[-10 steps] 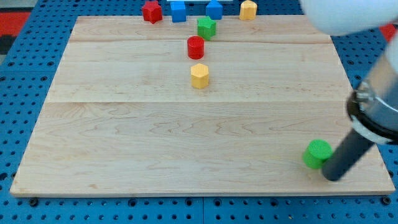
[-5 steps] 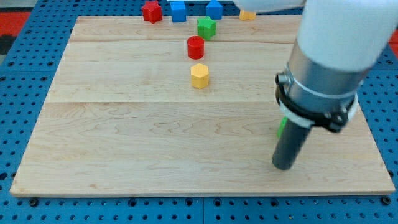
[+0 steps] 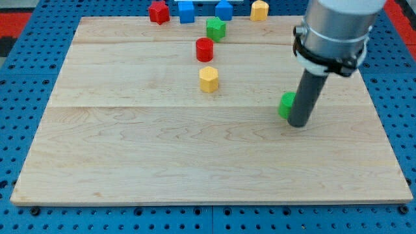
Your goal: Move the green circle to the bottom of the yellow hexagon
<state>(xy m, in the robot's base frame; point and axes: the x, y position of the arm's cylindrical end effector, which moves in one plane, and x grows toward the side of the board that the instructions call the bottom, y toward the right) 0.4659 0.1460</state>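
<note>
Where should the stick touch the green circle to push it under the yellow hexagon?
No pincer here, only pushing. My tip sits at the green circle's right side. The yellow hexagon is to the view's left, so pushing on that right face, slightly low, likely suits.

My tip (image 3: 298,122) sits pressed against the view's right side of the green circle (image 3: 286,104), right of centre on the counter (image 3: 162,156). Between the circle and the yellow hexagon (image 3: 208,78) it's open wood, nothing in the lane! Below the hexagon, toward the view's bottom, bare counter all the way. Above it things get crowded: a red cylinder (image 3: 205,49) stands just over the hexagon, a green star (image 3: 216,28) beyond that, then a red block (image 3: 158,12), two blue blocks (image 3: 186,11) (image 3: 224,10) and a second yellow block (image 3: 259,10) lining the top edge.
</note>
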